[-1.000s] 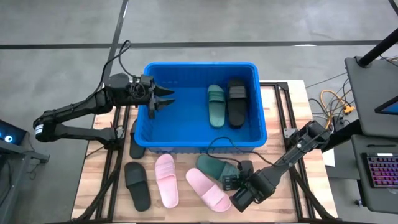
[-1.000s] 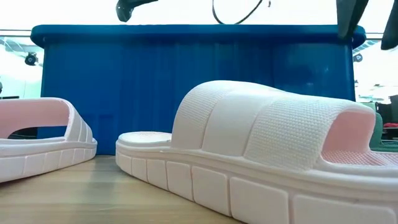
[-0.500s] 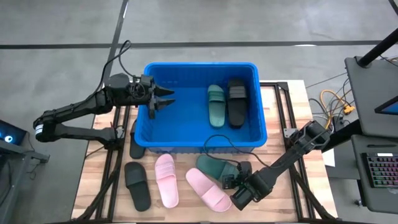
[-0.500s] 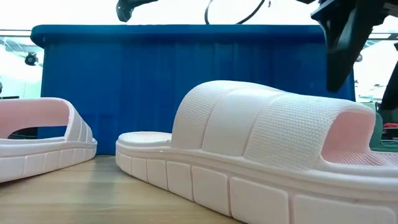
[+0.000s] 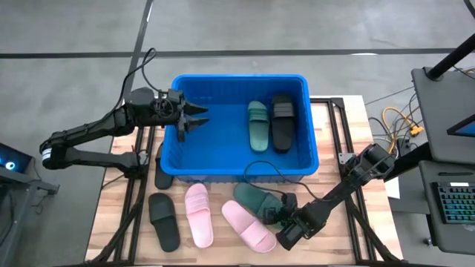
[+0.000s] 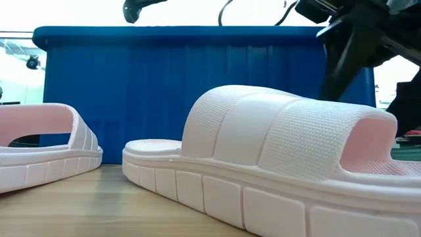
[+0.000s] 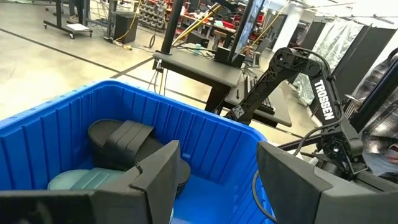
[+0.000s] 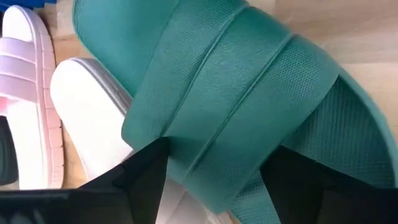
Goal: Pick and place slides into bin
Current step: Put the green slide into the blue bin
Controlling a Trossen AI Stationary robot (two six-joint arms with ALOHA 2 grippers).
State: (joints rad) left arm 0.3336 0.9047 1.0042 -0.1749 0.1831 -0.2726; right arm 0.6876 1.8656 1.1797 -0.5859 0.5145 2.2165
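Right gripper (image 8: 211, 180) set over dark green slide (image 8: 242, 106), jaws spread.
Left gripper (image 5: 194, 119) hung w/ jaws apart inside blue bin (image 5: 312, 141) rim; strap contact prob. not made.

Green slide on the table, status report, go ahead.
Right gripper open, fingers astride green slide strap, not yet closed. Left gripper open over bin, empty. Pink slide lies alongside.
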